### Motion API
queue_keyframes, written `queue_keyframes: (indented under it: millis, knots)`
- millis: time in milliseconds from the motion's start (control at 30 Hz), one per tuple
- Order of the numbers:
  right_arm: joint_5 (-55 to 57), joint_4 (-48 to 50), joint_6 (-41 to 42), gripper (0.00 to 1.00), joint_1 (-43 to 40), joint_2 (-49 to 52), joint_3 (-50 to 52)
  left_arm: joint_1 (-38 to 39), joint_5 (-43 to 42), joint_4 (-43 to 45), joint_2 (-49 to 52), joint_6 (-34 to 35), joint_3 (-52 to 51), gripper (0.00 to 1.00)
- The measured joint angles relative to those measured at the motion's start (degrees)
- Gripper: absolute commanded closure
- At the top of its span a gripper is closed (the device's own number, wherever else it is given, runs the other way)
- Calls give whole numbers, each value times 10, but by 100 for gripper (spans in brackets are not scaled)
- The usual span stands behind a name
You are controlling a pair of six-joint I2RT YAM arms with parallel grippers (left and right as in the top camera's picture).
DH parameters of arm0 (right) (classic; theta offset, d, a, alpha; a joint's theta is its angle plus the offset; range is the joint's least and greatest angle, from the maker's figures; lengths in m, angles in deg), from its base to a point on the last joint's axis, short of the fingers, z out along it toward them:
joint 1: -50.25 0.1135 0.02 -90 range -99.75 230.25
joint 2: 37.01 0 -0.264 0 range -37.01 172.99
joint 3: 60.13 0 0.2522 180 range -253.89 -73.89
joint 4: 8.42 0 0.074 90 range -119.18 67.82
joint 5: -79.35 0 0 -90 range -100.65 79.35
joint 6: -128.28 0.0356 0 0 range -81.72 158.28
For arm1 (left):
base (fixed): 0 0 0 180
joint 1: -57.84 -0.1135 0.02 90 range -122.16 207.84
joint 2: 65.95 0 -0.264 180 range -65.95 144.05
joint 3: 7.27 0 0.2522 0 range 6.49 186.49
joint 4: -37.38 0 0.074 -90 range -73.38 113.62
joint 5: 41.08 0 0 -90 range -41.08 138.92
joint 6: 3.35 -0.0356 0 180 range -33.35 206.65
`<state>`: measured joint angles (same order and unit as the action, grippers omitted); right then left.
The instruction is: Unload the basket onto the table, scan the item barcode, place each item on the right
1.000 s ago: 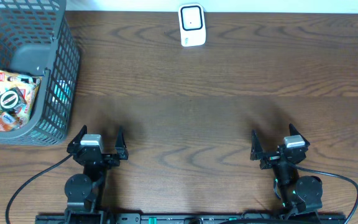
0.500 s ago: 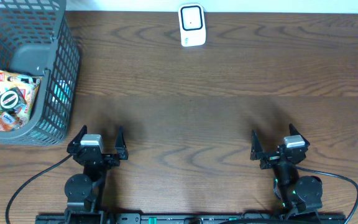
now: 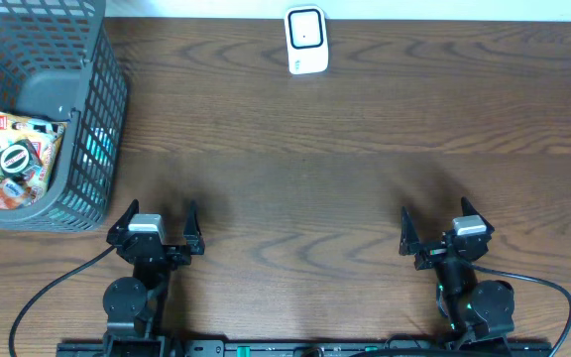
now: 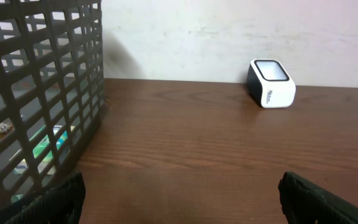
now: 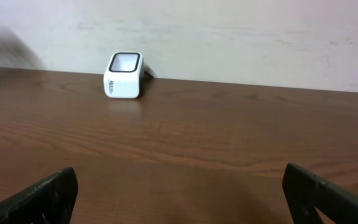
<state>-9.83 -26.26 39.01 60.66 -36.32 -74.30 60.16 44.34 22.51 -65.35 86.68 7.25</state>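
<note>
Over on the left of the counter (image 3: pixel 365 149) sits 1 grey mesh basket (image 3: pixel 77 109), and the item to scan must be somewhere in there. It's a small pile of snack packets (image 3: pixel 18 139) with 1 round black-and-white thing (image 3: pixel 15 159) on top. I can see at least 2 packets, but I can't get a firm count through the mesh.

Next along is the left arm (image 3: pixel 145 248) at the near edge. The left jaws are spread as wide as they go, with nothing between them.

Up at the far edge, roughly in the middle, there's 1 white scanner (image 3: pixel 305 40), well apart from the basket.

Then the right arm (image 3: pixel 459 253), same deal: right jaws fully open and empty.

As for what's changed over the last second, honestly nothing. Both arms are parked exactly where they were and nothing in the basket has shifted. My read is the task hasn't really started: no item is out yet, so a pick from the basket comes before any scanning.

Tally: 2 arms, 1 basket, 1 scanner.
</note>
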Motion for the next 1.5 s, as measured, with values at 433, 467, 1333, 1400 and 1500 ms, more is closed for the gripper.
queue_keyframes:
  millis: [433, 467, 1333, 1400, 1500]
  knots:
    - [0, 0, 0, 1, 0, 0, 0, 0, -280, 169, 3, 229, -4, 2]
    - [0, 0, 0, 1, 0, 0, 0, 0, -295, 219, 2, 242, -2, 2]
    - [0, 0, 0, 1, 0, 1, 0, -85, 66, -439, 788, -64, 1162, 2]
    - [0, 0, 0, 1, 0, 1, 0, -126, 86, -500, 856, -63, 1231, 2]
    - [0, 0, 0, 1, 0, 1, 0, -186, 99, -535, 941, -51, 1275, 3]
